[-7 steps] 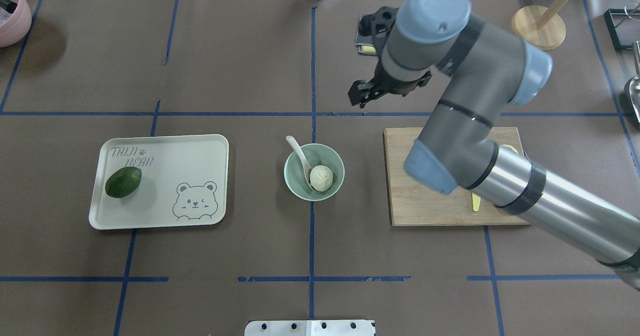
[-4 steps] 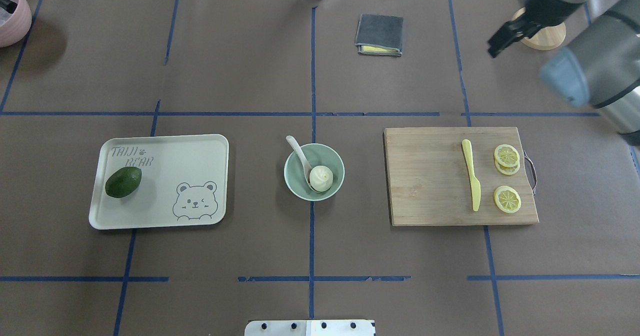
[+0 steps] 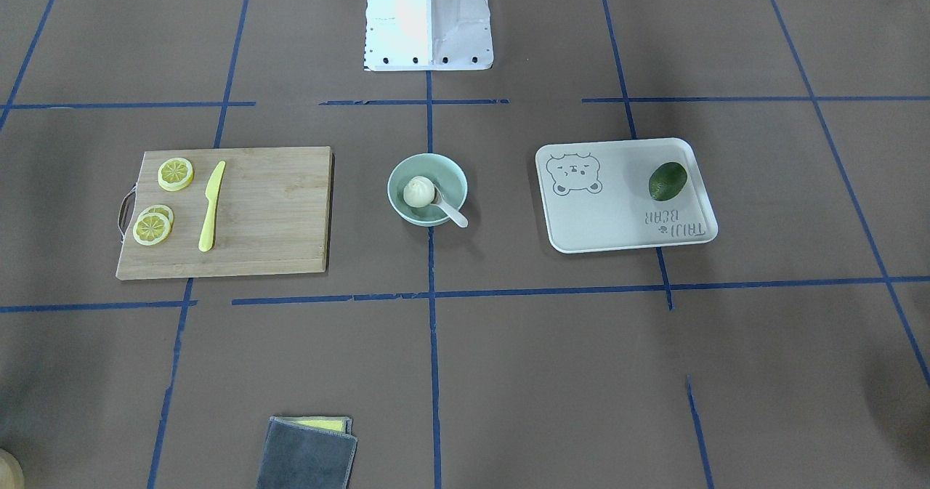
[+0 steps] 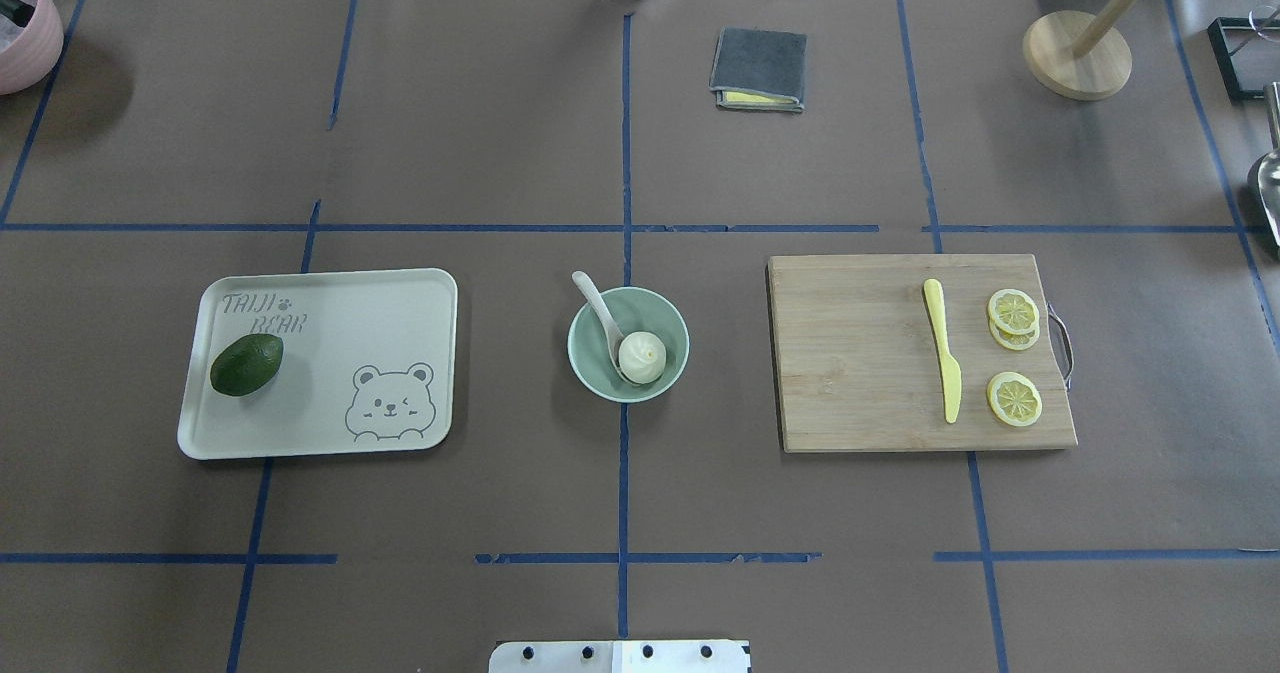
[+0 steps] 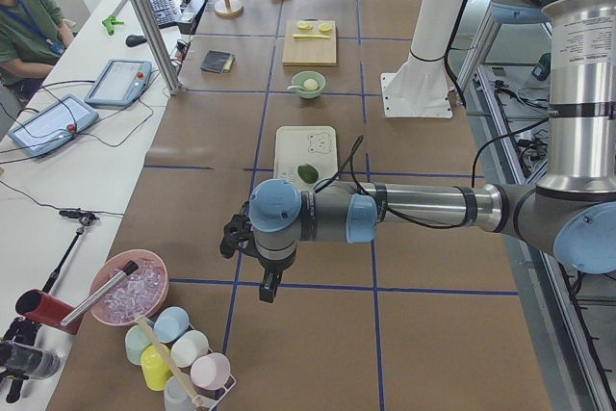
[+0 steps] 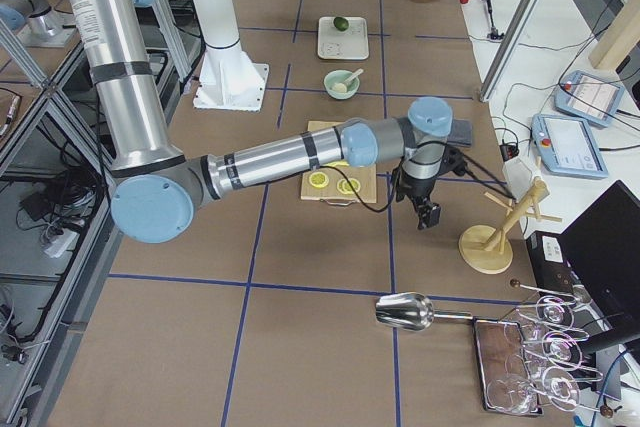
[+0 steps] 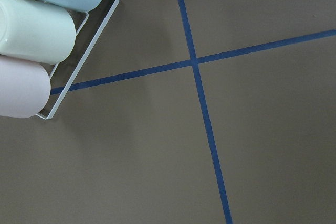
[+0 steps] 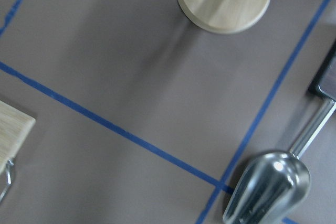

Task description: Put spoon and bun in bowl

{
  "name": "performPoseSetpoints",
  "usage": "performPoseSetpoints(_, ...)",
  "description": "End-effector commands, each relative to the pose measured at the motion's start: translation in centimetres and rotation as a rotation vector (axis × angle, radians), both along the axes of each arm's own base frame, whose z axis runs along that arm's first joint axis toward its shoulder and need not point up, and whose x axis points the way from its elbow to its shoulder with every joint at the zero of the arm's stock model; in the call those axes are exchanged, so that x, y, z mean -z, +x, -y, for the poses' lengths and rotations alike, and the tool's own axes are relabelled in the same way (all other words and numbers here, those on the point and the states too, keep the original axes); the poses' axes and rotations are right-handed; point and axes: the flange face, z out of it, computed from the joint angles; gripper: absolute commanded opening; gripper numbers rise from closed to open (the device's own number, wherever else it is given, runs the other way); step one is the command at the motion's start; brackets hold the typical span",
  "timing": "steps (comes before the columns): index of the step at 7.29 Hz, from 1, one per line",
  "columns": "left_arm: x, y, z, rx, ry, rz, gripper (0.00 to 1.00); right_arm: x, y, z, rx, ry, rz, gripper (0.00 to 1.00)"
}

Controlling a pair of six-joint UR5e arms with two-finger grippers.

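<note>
The pale mint-green bowl (image 4: 672,321) stands at the table's middle and also shows in the front view (image 3: 448,173). The white pleated bun (image 4: 642,356) lies inside it. The off-white spoon (image 4: 598,308) rests in the bowl with its scoop beside the bun and its handle over the rim. My left gripper (image 5: 267,288) hangs far off near the cup rack. My right gripper (image 6: 430,215) hangs past the cutting board, near the wooden stand. Both show only in side views, and they are open.
A tray (image 4: 320,363) with an avocado (image 4: 246,364) lies left of the bowl. A cutting board (image 4: 860,353) with a yellow knife (image 4: 943,348) and lemon slices (image 4: 1013,310) lies right. A grey cloth (image 4: 759,69), wooden stand (image 4: 1077,53) and metal scoop (image 8: 268,187) are farther off.
My right arm has swung from over the table's middle to the far right and out of the overhead view. The bowl, bun and spoon have not moved.
</note>
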Motion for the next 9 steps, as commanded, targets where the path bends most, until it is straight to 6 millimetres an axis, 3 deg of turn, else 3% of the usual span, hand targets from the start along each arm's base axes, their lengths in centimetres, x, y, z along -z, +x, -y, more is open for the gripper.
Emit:
performPoseSetpoints(1,0.0,0.0,0.0,0.001,-0.001,-0.001,1.0,-3.9,4.0,-3.7,-0.131,-0.131,0.06,1.0)
performPoseSetpoints(2,0.0,0.0,0.0,0.001,0.0,-0.001,1.0,-2.8,3.9,-3.7,-0.24,-0.203,0.085,1.0)
performPoseSetpoints(9,0.3,-0.1,0.1,-0.002,0.02,0.004,1.0,-2.7,3.8,-3.5,-0.248,-0.201,0.09,1.0)
